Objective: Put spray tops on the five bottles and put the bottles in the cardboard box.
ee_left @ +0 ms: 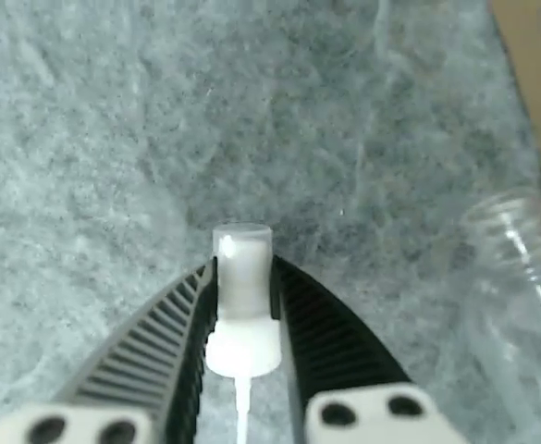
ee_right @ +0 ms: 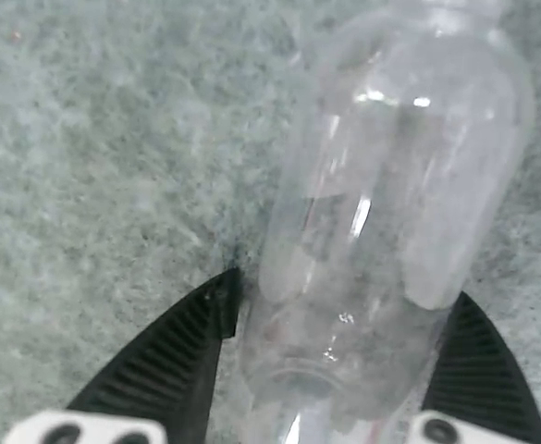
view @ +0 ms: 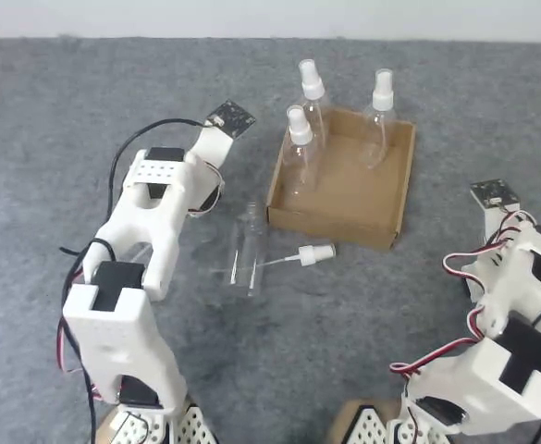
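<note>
Spray top point(ee_left: 242, 301) sits clenched in left tool point(ee_left: 242, 268); right tool point(ee_right: 344, 289) grasps clear bottle point(ee_right: 399, 166) near its base.

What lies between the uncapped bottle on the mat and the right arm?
In the high view, a loose spray top beside the uncapped bottle, then bare mat up to the right arm.
</note>
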`<state>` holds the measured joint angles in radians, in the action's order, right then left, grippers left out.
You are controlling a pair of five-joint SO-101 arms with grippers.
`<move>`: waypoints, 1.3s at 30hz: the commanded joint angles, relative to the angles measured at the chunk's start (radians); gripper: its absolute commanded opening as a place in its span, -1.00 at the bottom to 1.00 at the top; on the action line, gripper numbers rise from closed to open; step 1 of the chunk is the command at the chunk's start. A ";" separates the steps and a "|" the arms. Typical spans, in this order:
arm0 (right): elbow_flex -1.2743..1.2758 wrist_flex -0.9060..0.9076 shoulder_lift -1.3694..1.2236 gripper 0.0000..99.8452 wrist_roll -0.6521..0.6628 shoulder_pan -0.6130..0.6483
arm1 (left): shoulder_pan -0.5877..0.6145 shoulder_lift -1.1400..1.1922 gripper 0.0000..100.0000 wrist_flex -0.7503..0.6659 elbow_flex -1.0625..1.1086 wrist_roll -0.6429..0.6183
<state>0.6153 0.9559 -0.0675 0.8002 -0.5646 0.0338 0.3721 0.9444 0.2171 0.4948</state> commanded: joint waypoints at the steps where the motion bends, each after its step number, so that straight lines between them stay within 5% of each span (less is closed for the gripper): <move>1: 0.008 0.012 -0.002 -0.40 0.023 -0.021 | 0.005 -0.031 -0.98 0.080 -0.047 -0.038; 6: 0.008 0.012 -0.002 -0.40 0.023 -0.021 | -0.003 -0.083 -0.95 0.149 -0.067 -0.144; 13: 0.008 0.012 -0.002 -0.40 0.023 -0.021 | -0.002 -0.086 -0.66 0.150 -0.139 -0.147; 23: 0.009 0.013 -0.002 -0.40 0.055 -0.021 | 0.043 -0.080 -0.67 0.155 -0.183 -0.074; 31: 0.014 0.012 -0.002 -0.40 0.057 -0.027 | 0.046 0.137 -0.68 0.140 -0.282 -0.063; 39: 0.018 0.004 0.005 -0.40 0.060 -0.064 | 0.052 0.170 -0.98 0.227 -0.346 -0.078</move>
<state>0.6183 0.9559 -0.0675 0.8416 -0.5907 0.0783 0.5777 1.1055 -0.0821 0.4242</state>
